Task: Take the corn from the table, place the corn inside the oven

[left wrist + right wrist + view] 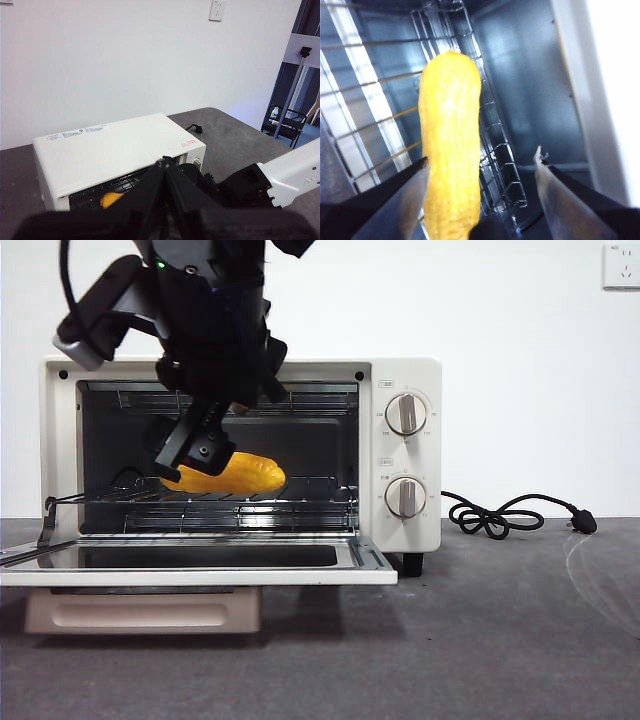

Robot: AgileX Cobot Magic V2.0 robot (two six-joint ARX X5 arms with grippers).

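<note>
White wall backs a dark grey table (500,640) on which the cream oven (405,455) stands with its door (200,565) folded down flat. Reaching into the cavity from above, the right gripper (482,165) has its jaws spread apart, released: the corn (450,145) lies lengthwise between them, against one jaw and well clear of the other, stretching away from the wrist over the wire rack (300,498). From the front, the cob rests on that rack with its tapered tip pointing toward the knobs (406,413), its other end hidden behind the black fingers. Higher up, the left gripper (165,172) hangs in front of the oven, jaws pressed together, holding nothing. A black cord (495,515) curls on the table beyond the knob side.
</note>
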